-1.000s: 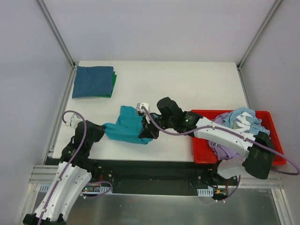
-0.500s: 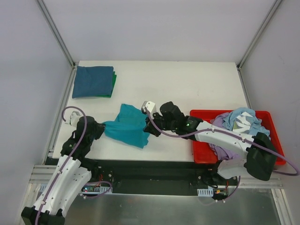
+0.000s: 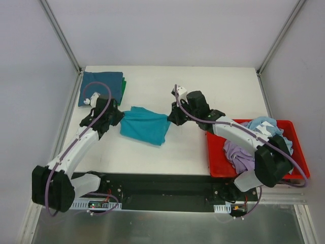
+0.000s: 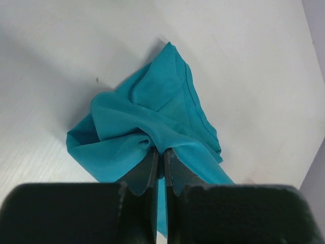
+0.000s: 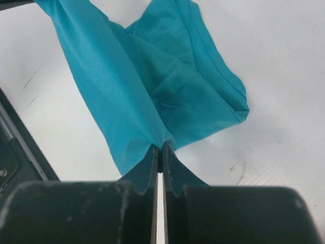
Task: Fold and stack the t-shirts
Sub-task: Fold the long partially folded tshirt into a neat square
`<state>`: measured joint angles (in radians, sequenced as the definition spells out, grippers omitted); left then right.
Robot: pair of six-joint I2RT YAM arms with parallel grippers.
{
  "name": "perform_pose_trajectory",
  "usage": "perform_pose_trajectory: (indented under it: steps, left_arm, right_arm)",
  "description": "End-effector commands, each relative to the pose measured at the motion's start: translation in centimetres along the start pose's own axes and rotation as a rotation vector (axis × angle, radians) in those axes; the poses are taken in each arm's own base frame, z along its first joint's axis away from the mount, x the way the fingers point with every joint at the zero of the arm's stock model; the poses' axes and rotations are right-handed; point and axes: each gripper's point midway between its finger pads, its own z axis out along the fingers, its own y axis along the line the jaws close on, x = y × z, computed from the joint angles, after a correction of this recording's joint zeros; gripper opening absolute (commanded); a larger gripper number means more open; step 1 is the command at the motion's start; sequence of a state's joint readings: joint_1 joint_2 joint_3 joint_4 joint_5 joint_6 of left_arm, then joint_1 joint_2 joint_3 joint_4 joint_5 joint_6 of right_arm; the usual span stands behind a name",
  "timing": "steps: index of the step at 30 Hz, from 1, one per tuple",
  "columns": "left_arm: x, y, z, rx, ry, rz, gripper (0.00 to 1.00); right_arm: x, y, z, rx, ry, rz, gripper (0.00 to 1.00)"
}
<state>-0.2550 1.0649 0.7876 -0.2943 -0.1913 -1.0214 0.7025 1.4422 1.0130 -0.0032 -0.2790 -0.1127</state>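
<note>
A teal t-shirt [image 3: 145, 126] hangs stretched between my two grippers over the middle of the table. My left gripper [image 3: 119, 118] is shut on its left edge; the left wrist view shows the cloth [image 4: 152, 122] pinched at the fingertips [image 4: 160, 151]. My right gripper [image 3: 171, 119] is shut on its right edge; the right wrist view shows the cloth [image 5: 152, 86] pinched between the tips [image 5: 159, 149]. A stack of folded shirts, blue over green [image 3: 101, 88], lies at the far left corner.
A red tray [image 3: 218, 162] at the right front holds a heap of unfolded shirts, lilac and light blue [image 3: 254, 140]. White tabletop [image 3: 213, 91] extends behind and between the arms. Metal frame posts stand at the far corners.
Both grippers have carried the teal shirt away from the front edge toward the middle of the table and spread it wider. The left arm has stretched far forward toward the folded stack.
</note>
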Motion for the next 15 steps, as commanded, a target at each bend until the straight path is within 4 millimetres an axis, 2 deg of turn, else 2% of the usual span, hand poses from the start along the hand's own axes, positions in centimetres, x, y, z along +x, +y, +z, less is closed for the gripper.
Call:
perform_pose_trajectory:
  steps: [1,8,9,11,15]
  left_arm:
    - [-2.7,-1.8,2.9,-0.049,-0.069,0.081,0.00]
    - [-1.6,-3.2,9.8,-0.116,0.077,0.148,0.03]
    - [-1.3,-3.7,10.6,-0.101,0.118,0.151,0.03]
    - [-0.4,-3.4,12.3,-0.114,0.178,0.149,0.02]
    - [0.6,-2.9,14.3,-0.135,0.233,0.149,0.04]
  right_arm:
    - [-1.4,-3.1,1.8,0.030,0.010,0.092,0.01]
    - [-1.4,-9.3,5.8,0.132,0.042,0.231,0.01]
    - [-1.4,-9.7,6.3,0.129,0.047,0.271,0.01]
    - [-0.5,-10.4,7.2,0.130,0.070,0.309,0.01]
    - [0.8,-11.8,8.3,0.157,0.103,0.328,0.01]
